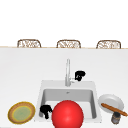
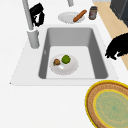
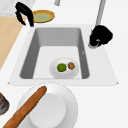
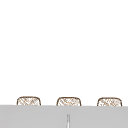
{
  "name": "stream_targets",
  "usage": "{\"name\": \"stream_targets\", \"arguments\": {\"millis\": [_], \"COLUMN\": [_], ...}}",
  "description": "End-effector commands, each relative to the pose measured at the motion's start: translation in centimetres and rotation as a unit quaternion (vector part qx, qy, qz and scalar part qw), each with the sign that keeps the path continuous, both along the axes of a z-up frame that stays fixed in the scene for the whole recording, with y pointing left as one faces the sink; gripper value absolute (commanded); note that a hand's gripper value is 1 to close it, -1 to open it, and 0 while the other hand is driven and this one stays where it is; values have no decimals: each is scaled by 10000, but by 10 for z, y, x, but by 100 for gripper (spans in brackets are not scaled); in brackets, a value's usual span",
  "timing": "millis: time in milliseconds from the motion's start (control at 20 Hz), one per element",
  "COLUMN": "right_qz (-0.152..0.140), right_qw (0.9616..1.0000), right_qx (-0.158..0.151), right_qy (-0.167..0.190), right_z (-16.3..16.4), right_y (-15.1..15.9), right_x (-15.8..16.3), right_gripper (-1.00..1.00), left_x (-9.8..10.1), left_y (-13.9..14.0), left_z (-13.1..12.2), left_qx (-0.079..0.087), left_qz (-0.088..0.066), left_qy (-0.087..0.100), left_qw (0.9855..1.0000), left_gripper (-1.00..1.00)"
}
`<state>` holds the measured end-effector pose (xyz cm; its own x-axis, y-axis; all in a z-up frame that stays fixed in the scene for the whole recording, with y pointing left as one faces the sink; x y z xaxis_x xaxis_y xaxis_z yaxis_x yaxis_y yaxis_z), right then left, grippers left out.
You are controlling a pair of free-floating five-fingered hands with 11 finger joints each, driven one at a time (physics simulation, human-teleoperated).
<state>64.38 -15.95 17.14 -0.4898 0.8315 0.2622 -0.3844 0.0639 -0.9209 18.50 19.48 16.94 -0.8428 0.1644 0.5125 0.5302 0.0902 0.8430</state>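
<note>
My right hand (image 1: 80, 75) is beside the base of the tall faucet (image 1: 67, 71), fingers curled round its small side handle; it also shows in the left side view (image 2: 37, 15) and the right side view (image 3: 100, 36). My left hand (image 1: 46, 111) hovers over the front left corner of the sink (image 1: 41, 87), fingers drooping loosely and holding nothing (image 2: 117, 47) (image 3: 23, 13). In the basin lies a white plate (image 2: 63, 68) with a green lime (image 2: 66, 59) and a small brown item (image 2: 57, 61). A big red ball (image 1: 67, 115) hides the basin's front in the front view.
A yellow-rimmed woven plate (image 1: 21, 112) lies on the counter left of the sink. At the right a white plate (image 1: 112, 100) carries a long brown loaf (image 1: 113, 109), with a dark jar (image 1: 115, 118) beside it. Several chairs (image 1: 28, 43) stand behind the counter.
</note>
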Motion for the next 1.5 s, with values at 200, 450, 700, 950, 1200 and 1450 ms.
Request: {"name": "stream_targets", "arguments": {"millis": [200,450,700,950,1200,1450], "right_qz": [12,-47,-134,-155,-518,-881], "right_qw": [10000,9998,9998,9997,9977,9942], "right_qx": [-69,201,64,-105,-444,-616], "right_qy": [70,69,158,168,-64,-100], "right_z": [-19,14,48,73,69,70], "right_y": [-8,-12,-32,-56,-61,-63], "right_x": [-3,0,3,2,-6,-16], "right_gripper": [100,-100,-100,-100,-100,-100], "left_x": [0,0,0,0,0,0], "left_y": [0,0,0,0,0,0], "left_z": [0,0,0,0,0,0], "left_qx": [0,0,0,0,0,0], "left_qz": [0,0,0,0,0,0], "left_qy": [0,0,0,0,0,0], "left_qw": [10000,10000,10000,10000,10000,10000], "left_gripper": [0,0,0,0,0,0]}}
